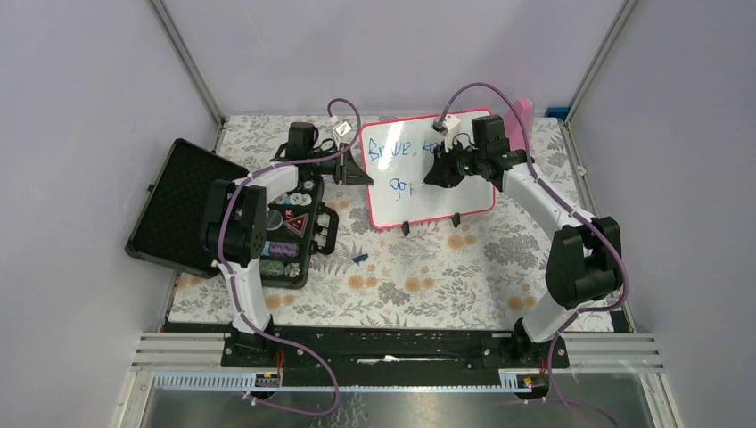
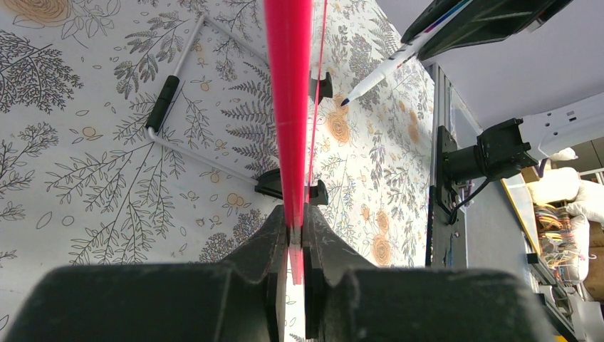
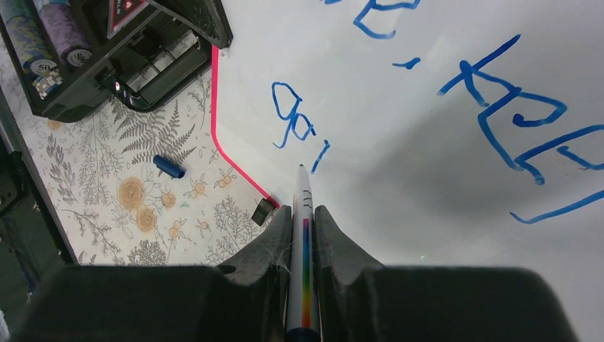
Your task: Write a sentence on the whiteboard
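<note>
Top view: your whiteboard (image 1: pixel 392 201) stands far-centre on the floral table (image 1: pixel 446 267). The sentence (image 1: pixel 398 153) is partly masked by the right gripper (image 1: pixel 443 171) in front of it. The left gripper (image 1: pixel 355 171) sits at the board's left edge. An open black case (image 1: pixel 178 209) lies to the left, a blue cap (image 1: pixel 360 259) near it, and a pink paddle (image 1: pixel 523 114) behind the board's right corner.

Left wrist: the jaws are pinched narrow on the red frame, with the wire stand (image 2: pixel 171 107) behind.

Right wrist: the jaws clamp the marker (image 3: pixel 305 203), its tip just beside the last blue stroke. You cannot tell whether it touches. A black foot (image 3: pixel 263 211) sits at the board's lower edge.
</note>
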You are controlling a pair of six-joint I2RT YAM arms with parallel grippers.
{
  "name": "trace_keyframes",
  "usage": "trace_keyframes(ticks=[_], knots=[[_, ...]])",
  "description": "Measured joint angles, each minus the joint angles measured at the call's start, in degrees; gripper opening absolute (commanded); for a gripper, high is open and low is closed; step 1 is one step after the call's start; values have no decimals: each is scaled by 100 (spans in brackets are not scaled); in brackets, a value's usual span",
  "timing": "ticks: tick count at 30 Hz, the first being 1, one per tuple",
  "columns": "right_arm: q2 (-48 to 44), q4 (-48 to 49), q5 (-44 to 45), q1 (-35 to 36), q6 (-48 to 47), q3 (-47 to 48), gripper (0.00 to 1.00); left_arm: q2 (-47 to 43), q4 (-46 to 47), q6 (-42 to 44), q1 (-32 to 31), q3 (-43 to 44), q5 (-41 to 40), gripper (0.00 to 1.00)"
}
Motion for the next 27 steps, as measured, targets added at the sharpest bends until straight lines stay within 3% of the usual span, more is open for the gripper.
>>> trace_keyframes(ticks=[27], knots=[[260, 13, 66, 2, 66, 415, 0, 0, -2, 7, 0, 0, 0, 0]])
